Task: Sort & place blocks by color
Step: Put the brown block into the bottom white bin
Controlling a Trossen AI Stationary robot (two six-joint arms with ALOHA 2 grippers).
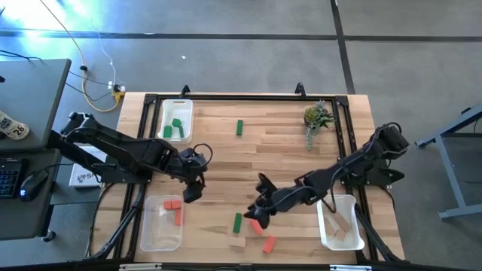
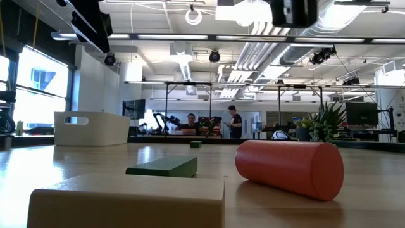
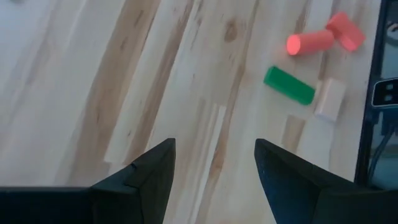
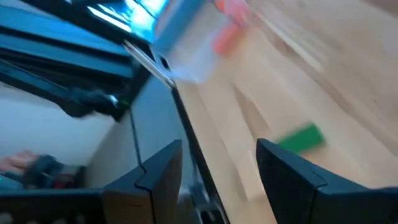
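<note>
Quite a bit can't be made out here. In the low view the tan block (image 2: 126,202) nearest the camera is cut off by the bottom edge, and the green block (image 2: 163,166) behind it is partly hidden by it. Both arms are seen there only as dark shapes chopped off at the top edge, so neither gripper can be told. The right wrist view is smeared throughout: a green block (image 4: 300,138) and reddish blocks (image 4: 229,25) in a clear tray (image 4: 186,50) are only blobs. From above, part of a red block (image 1: 257,225) is covered by the right gripper (image 1: 259,213).
</note>
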